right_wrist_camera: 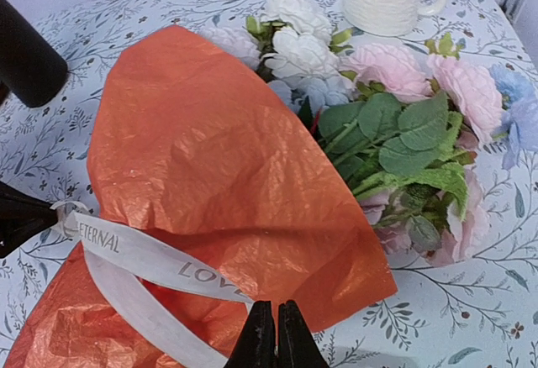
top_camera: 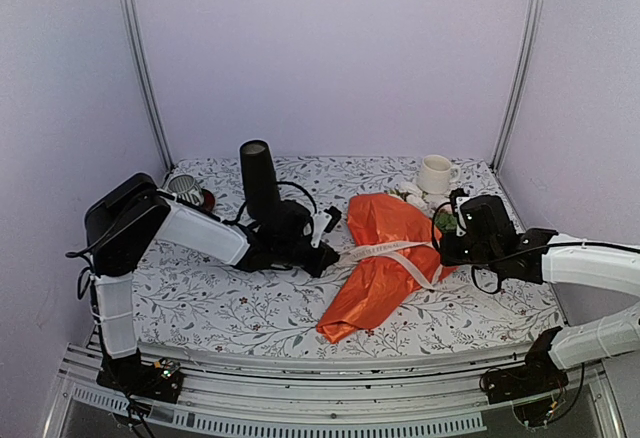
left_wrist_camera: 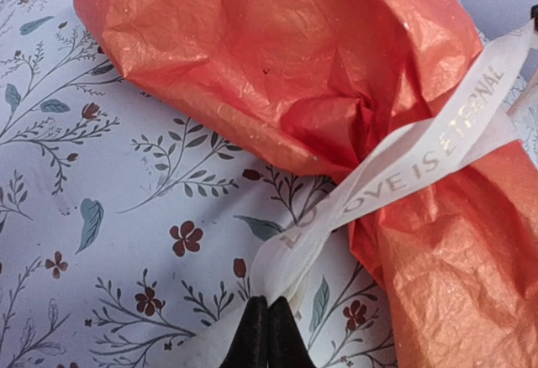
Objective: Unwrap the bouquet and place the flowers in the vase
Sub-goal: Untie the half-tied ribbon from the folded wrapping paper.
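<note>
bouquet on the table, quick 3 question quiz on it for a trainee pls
1. True or false: the ribbon is already off the bouquet.
2. Multiple choice: what does the left gripper pinch? A) the ribbon B) a leaf C) nothing, its jaws are wide open
3. Fill in: the vase stands ___ behind the left arm, with no flowers in it.

Key: 1 false; 2 A; 3 upright
</note>
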Robot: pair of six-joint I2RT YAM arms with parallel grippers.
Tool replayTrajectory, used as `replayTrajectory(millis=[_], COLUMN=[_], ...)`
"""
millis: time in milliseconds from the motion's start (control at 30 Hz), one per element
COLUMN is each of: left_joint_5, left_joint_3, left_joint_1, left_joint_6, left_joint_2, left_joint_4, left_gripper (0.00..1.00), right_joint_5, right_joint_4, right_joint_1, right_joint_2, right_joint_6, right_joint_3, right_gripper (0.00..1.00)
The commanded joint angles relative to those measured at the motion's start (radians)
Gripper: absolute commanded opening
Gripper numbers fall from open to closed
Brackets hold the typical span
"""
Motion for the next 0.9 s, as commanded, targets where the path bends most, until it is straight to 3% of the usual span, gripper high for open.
replayTrajectory(millis=[0, 133, 167, 233, 533, 867], left_joint_5=[-0.018, 0.007, 0.012, 0.016, 0.020, 0.028], left_joint_3=[-0.029, -0.030, -0.029, -0.029, -0.022, -0.015], left_joint_1=[0.010, 0.010, 0.010, 0.010, 0.009, 0.009], left_joint_6=[-0.015, -0.021, -0.022, -0.026, -0.026, -0.024], left_joint_2=[-0.036, -0.036, -0.036, -0.071, -0.078, -0.070], left_joint_4=[0.049, 0.063, 0.068, 0.076, 0.087, 0.089], left_gripper=[0.00, 0.03, 0.04, 0.05, 0.11, 0.08], right_joint_5=[0.080, 0.067, 0.055, 0.008, -0.235, -0.328], right_joint_4=[-0.027, -0.015, -0.011, 0.010, -0.043, -0.100], right_joint_1=[-0.008, -0.009, -0.008, -0.008, -0.004, 0.064], right_joint_2=[-0.054, -0.093, -0.101, -0.113, -0.038, 0.138], right_joint_6=[0.070, 0.058, 0.036, -0.008, -0.216, -0.322], right_joint_3=[-0.045, -0.046, -0.042, -0.030, 0.148, 0.260], right_gripper=[0.07, 0.14, 0.26, 0.35, 0.36, 0.36])
